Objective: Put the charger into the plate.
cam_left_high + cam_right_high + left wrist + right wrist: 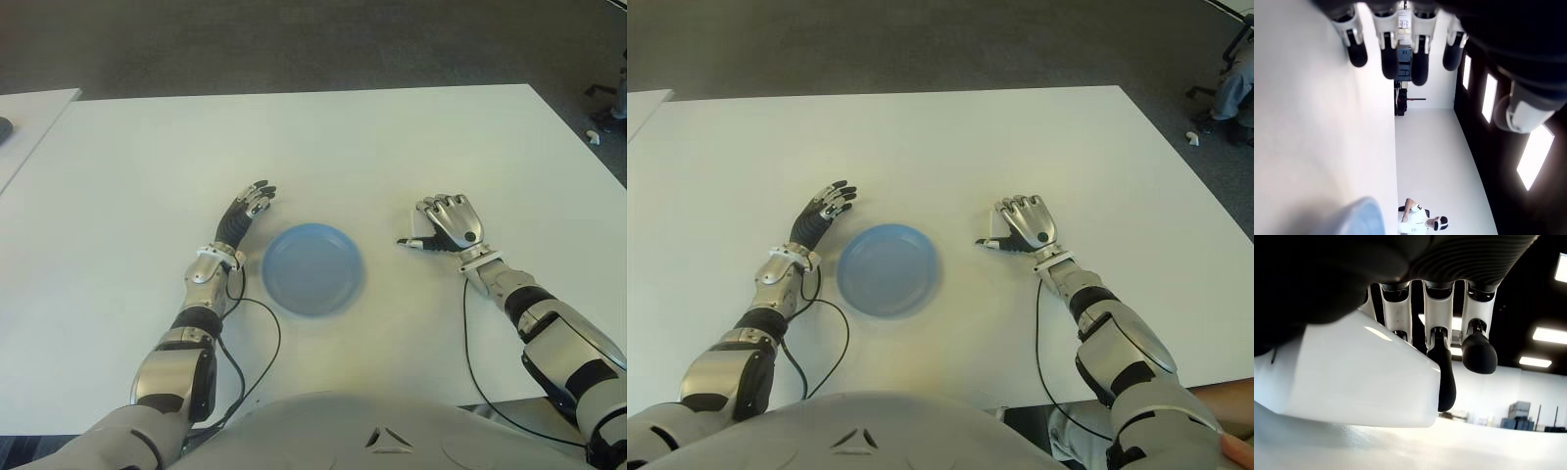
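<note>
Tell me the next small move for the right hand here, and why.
Probably lift the charger, now that the fingers have closed on it. The right hand sits over the white block, right of the empty blue plate, and its wrist view shows the fingers closed on the block, gripping it against the thumb, with the block seemingly still on the table. The left hand shows open, left of the plate.

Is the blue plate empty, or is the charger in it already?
Empty. The blue plate shows only bare blue; the white charger sits under the right hand, beside it.
</note>
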Controlling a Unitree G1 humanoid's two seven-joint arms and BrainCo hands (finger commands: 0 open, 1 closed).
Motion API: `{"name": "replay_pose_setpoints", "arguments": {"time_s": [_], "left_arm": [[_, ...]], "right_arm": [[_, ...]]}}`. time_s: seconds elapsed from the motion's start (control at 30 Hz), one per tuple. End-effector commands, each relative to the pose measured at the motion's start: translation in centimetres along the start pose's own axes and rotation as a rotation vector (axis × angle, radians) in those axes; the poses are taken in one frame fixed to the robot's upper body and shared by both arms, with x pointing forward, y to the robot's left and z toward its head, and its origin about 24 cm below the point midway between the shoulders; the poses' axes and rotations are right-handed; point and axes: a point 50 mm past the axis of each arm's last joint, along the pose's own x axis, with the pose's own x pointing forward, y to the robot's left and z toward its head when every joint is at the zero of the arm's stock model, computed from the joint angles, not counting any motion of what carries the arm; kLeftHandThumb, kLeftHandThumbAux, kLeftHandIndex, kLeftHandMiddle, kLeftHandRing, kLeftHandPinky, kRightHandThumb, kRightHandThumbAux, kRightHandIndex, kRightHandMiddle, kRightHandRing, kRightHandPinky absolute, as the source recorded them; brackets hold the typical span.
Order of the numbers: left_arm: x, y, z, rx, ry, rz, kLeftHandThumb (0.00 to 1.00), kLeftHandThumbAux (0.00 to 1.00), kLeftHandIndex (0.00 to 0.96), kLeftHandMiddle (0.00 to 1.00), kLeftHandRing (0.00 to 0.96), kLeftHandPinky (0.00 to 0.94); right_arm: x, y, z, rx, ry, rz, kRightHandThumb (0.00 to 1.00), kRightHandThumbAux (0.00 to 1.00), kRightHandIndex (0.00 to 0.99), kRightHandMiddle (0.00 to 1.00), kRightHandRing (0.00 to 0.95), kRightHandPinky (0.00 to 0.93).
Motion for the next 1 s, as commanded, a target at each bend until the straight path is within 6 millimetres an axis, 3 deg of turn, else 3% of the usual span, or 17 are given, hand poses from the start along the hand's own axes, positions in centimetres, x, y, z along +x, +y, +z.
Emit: {"name": "replay_pose_setpoints", "arguments": {"time_s": [0.03,0.3,0.63,0.83,1.0], "left_arm": [[-3.6,-0.7,-5.7,-0.116,0.311,0.011,0.0,0.453,0.153,0.194,0.156,0.145],[-3.6,-0.7,-5.7,-0.117,0.308,0.007,0.0,0.454,0.175,0.218,0.173,0.138],[-3.8,-0.4,-6.1,-0.109,0.351,0.024,0.0,0.467,0.157,0.209,0.17,0.133],[-3.7,-0.5,-6.2,-0.115,0.365,0.044,0.0,0.481,0.146,0.203,0.168,0.14],[-3.5,-0.7,-6.1,-0.129,0.347,0.053,0.0,0.501,0.152,0.216,0.185,0.176]], "right_arm": [[-2.4,1.9,1.8,0.038,-0.034,0.136,0.707,0.716,0.439,0.839,0.859,0.857],[-0.1,-0.2,0.8,0.05,-0.051,0.009,0.708,0.717,0.441,0.842,0.861,0.855],[3.6,-6.2,0.3,0.03,-0.092,-0.276,0.71,0.717,0.441,0.864,0.879,0.876],[4.6,-8.9,1.2,0.027,-0.097,-0.34,0.713,0.716,0.44,0.874,0.887,0.895],[5.7,-10.9,3.6,0.053,-0.109,-0.373,0.72,0.713,0.44,0.88,0.891,0.907]]}}
